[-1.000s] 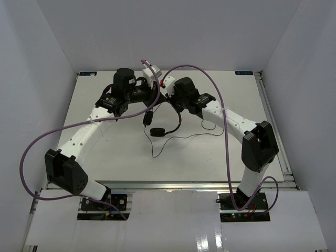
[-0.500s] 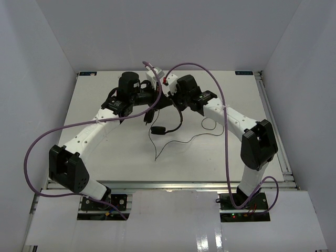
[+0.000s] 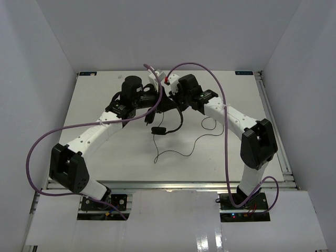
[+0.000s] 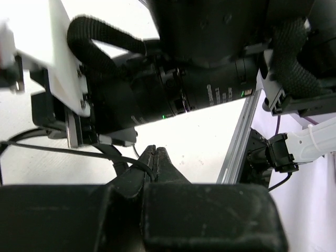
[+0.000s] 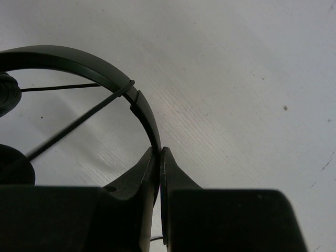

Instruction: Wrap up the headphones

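White worktop [image 3: 105, 152], white walls around. I saw headphones [image 3: 157, 129] near worktop middle, just under both wrists. Right hand [image 5: 159, 153] pinched headband, fingers pressed together on it. Left hand [image 4: 156, 153] pinched thin cord [image 5: 79, 118]. Loose cord part lay on worktop.

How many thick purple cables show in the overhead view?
2. One cable loops out beside the left arm toward its wrist; the other arches over the right arm down to its base. No others show.
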Motion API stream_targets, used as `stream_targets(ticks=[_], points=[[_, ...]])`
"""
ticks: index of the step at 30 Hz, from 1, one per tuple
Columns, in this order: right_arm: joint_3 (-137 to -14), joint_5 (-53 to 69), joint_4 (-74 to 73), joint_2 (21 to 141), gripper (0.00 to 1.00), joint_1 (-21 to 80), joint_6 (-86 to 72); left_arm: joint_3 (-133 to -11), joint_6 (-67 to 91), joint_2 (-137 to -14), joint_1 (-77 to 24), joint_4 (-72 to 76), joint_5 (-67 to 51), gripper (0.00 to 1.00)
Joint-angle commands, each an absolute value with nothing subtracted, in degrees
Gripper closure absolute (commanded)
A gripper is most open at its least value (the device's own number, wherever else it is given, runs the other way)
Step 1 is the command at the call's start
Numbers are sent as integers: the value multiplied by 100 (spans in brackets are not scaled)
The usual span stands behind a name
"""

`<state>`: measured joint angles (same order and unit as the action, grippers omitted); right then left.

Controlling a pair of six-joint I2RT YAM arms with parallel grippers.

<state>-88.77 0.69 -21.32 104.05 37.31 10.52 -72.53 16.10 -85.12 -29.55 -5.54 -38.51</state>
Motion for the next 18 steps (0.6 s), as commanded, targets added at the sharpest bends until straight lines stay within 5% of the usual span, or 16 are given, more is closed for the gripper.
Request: stream_targets(ticks=[1, 18], points=[[-9248, 229, -2066, 10390, 92, 3533, 785, -7042, 1830, -8244, -3055, -281, -3968, 93], [-9476, 655, -2171, 10469, 92, 3388, 445, -7047, 2146, -8674, -3510, -128, -3756, 91]])
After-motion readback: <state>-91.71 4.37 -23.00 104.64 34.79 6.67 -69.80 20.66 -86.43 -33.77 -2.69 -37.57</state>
